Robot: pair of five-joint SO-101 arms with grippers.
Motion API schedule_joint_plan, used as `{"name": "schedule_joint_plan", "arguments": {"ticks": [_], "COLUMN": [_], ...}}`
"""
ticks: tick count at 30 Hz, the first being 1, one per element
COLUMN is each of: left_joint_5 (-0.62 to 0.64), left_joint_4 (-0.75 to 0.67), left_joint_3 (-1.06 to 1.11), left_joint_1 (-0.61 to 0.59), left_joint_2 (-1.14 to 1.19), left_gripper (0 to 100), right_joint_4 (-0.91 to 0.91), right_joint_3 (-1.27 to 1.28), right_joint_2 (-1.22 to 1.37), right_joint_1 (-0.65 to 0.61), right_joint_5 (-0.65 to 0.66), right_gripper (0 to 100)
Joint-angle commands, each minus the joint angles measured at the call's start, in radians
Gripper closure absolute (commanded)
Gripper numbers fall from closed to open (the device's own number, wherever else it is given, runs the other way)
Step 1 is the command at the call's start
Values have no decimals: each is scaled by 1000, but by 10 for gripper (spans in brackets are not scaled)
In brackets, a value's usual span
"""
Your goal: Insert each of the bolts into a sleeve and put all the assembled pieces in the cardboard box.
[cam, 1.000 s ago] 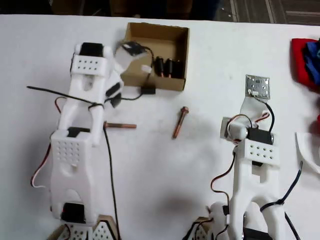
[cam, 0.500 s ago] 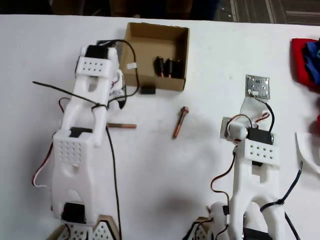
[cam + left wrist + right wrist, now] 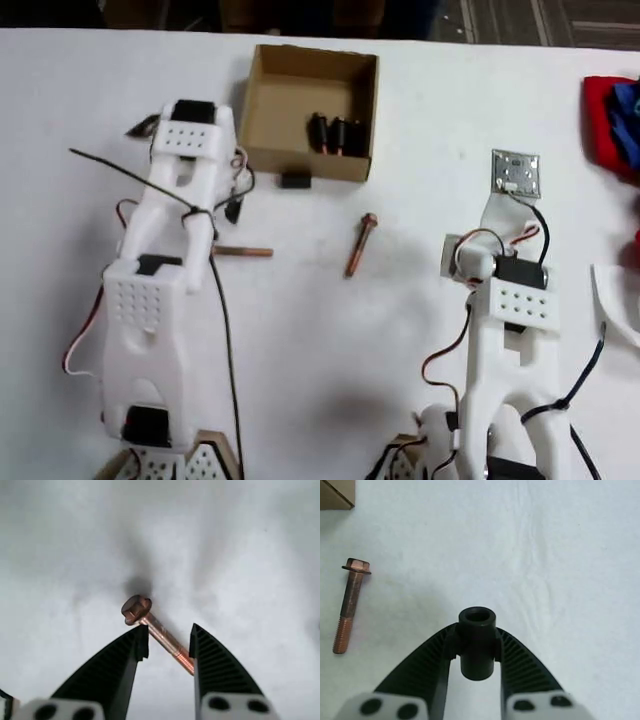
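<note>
White table carries everything, with a red cloth at its right edge. On the far side, left of centre, sits the open box. A few dark assembled pieces lie together against its right wall, and the rest of its floor is bare. A loose sleeve lies on the table just outside the box's near wall.

Two bolts lie nearer than the box. The left bolt lies crosswise, one end under the left arm. The middle bolt slants, head to the far side.

The left gripper hangs low over a bolt, probably the left bolt. Its fingers are spread, and the shank runs between them; whether they touch it I cannot tell. The right gripper pinches the held sleeve across its side with the bore facing up and open. It stands over the table to the right of the middle bolt.

The bolts look small, light and stiff, and a round shank is likely to roll or twist under a loose pinch. The best hold is squarely across the plain shank just behind the head, leaving the threaded end free to enter the bore. The sleeve looks hard and smooth, so it may slip or tilt if pushed off axis.
</note>
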Motion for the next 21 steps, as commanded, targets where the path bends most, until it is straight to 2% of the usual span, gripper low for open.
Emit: {"name": "schedule_joint_plan", "arguments": {"ticks": [1,12,21], "left_joint_5": [163,176,175], "left_joint_4": [18,17,-17], "left_joint_3": [-1,157,174], "left_joint_1": [3,11,17], "left_joint_2": [-20,-18,-6], "left_gripper": [847,847,846], "right_joint_4": [-16,-16,-16], "right_joint_3": [-6,-6,-6], "right_joint_2": [-42,-42,-42], "right_joint_1": [2,2,2], "right_joint_5": [-8,-8,-8], "right_gripper": [978,978,978]}}
